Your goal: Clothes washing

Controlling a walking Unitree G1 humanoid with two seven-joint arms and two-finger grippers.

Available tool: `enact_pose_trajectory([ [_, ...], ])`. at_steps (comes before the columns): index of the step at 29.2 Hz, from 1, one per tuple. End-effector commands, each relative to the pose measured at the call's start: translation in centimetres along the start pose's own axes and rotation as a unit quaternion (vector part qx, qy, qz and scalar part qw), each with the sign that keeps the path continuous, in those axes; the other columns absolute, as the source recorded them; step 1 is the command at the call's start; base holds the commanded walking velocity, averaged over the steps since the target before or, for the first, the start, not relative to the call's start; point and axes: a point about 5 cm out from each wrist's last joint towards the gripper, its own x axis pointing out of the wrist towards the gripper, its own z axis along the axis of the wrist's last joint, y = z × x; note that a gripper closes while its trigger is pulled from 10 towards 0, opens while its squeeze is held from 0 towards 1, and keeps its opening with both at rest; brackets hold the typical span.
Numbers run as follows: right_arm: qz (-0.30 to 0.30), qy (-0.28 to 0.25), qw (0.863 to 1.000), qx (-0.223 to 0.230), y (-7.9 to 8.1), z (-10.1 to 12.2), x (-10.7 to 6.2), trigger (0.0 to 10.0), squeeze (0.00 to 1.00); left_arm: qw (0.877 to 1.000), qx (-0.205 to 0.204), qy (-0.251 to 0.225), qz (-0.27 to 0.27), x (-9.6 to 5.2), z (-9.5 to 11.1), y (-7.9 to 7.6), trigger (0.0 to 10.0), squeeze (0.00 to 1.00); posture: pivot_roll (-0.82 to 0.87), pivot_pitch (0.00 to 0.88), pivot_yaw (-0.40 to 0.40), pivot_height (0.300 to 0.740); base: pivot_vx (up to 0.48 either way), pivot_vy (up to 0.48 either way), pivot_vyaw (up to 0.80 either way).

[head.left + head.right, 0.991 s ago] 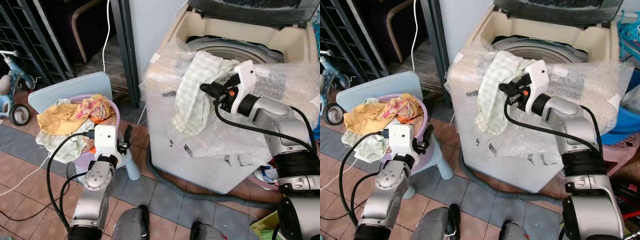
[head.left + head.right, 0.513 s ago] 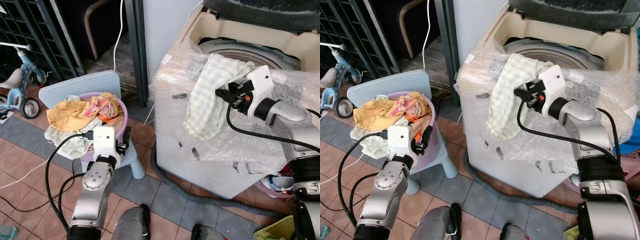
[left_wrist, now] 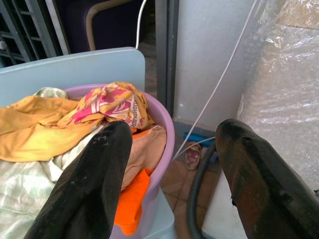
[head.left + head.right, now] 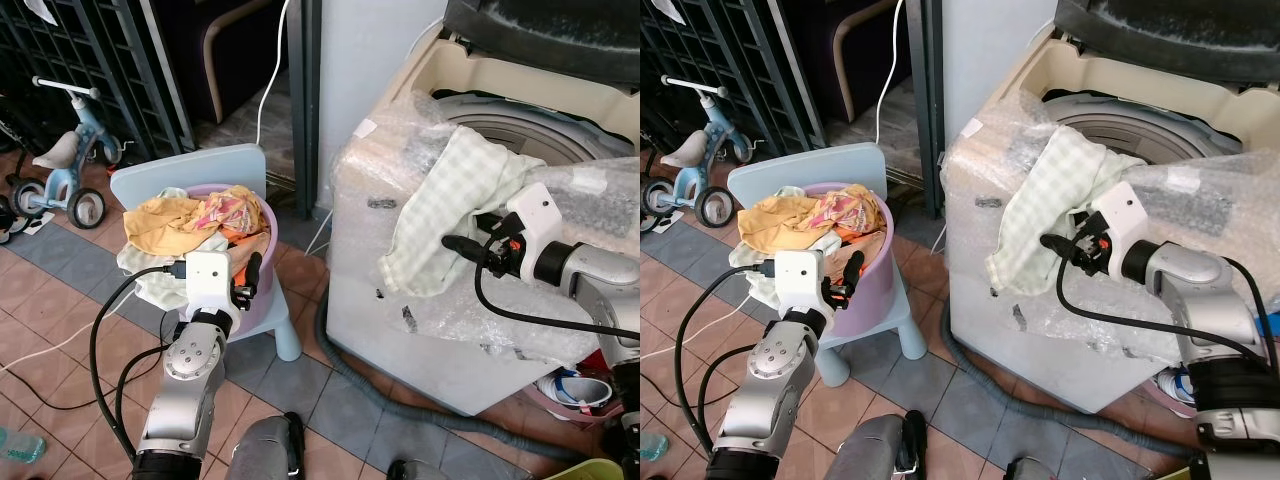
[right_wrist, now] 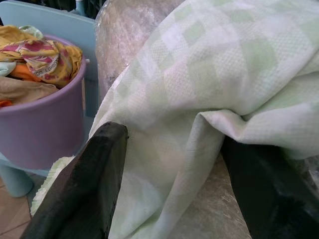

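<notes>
A green-and-white checked cloth hangs over the front rim of the bubble-wrapped washing machine, whose lid is up and whose drum is open. My right gripper is open at the machine's front face. Its fingers stand wide apart with a fold of the cloth between them. A purple basin heaped with yellow, pink and orange clothes sits on a pale blue child's chair. My left gripper is open beside the basin's rim, holding nothing.
A grey drain hose curls on the tiled floor at the machine's foot. A small tricycle stands by the black gate at far left. A white cable hangs along the door frame. A pink basket with a shoe lies low on the right.
The camera has moved, shifting the whole scene rightward. My right gripper has come down from the machine's top rim to its front face, still at the hanging cloth. The left arm has shifted a little.
</notes>
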Motion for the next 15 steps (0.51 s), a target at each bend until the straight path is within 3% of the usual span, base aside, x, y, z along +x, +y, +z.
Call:
enact_pose_trajectory([
  [1, -0.125, -0.05, 0.991, -0.008, -3.5, 2.0, -1.5, 10.0, 1.0, 1.0, 0.005, 0.009, -0.005, 0.1, -0.3, 0.0, 10.0, 0.0, -0.05, 0.055, 0.063, 0.74, 0.0, 0.0, 0.0],
  [4, -0.159, -0.065, 0.985, -0.019, -3.7, 2.7, -1.4, 10.0, 1.0, 1.0, 0.005, 0.009, -0.006, 0.1, -0.3, 0.0, 10.0, 0.0, -0.05, 0.052, 0.063, 0.74, 0.0, 0.0, 0.0],
  [6, -0.15, -0.072, 0.986, -0.005, -3.3, 3.0, -1.1, 10.0, 1.0, 1.0, 0.005, 0.008, -0.005, 0.1, -0.3, -0.1, 10.0, 0.0, -0.04, 0.05, 0.063, 0.74, 0.0, 0.0, 0.0],
  [9, -0.062, -0.038, 0.997, 0.029, -1.3, 2.0, -0.4, 10.0, 1.0, 1.0, 0.004, 0.008, -0.005, 0.1, -0.3, 0.0, 10.0, 0.0, -0.04, 0.048, 0.061, 0.74, 0.0, 0.0, 0.0],
  [11, 0.017, -0.024, 0.999, 0.045, 0.4, 0.6, -0.9, 10.0, 1.0, 1.0, 0.004, 0.009, -0.004, -0.1, -0.4, 0.1, 10.0, 0.0, -0.04, 0.048, 0.056, 0.74, 0.0, 0.0, 0.0],
  [15, 0.046, 0.002, 0.998, 0.049, 1.1, -1.4, -2.2, 10.0, 1.0, 1.0, 0.004, 0.01, -0.003, -0.1, -0.4, 0.1, 10.0, 0.0, -0.04, 0.048, 0.05, 0.74, 0.0, 0.0, 0.0],
])
